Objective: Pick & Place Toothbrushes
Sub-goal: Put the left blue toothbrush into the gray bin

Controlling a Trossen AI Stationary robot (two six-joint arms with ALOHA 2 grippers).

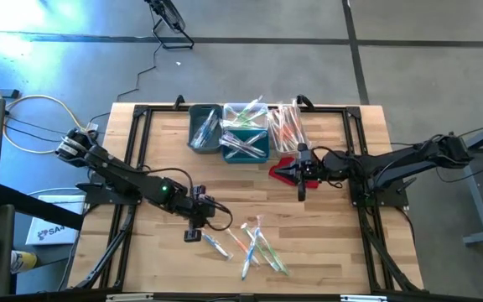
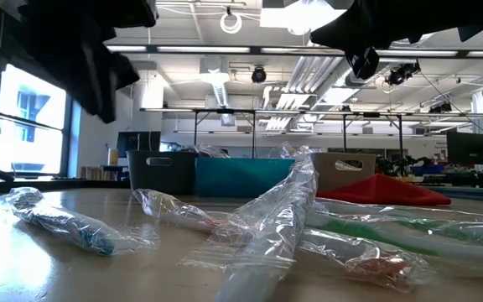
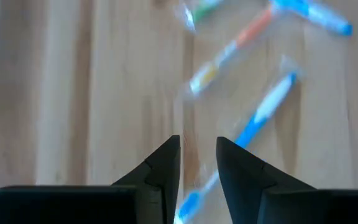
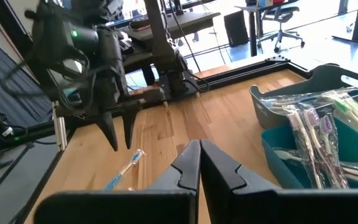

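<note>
Several wrapped toothbrushes [image 1: 258, 247] lie loose on the wooden table near its front edge. One with a blue and white handle [image 3: 260, 118] lies apart, on their left. My left gripper [image 1: 193, 235] hangs over that one, fingers pointing down and open [image 4: 122, 144]; in the left wrist view the handle runs through the gap between the fingertips, lower down on the table. My right gripper [image 4: 199, 149] is shut and empty, held level above the red cloth [image 1: 285, 168].
Four bins stand grouped at the far middle: grey [image 1: 201, 132], teal [image 1: 250, 149] and two pale ones [image 1: 285, 126], all with wrapped toothbrushes in them. A black frame [image 1: 137, 143] runs round the table top. Bare wood lies between the bins and the loose toothbrushes.
</note>
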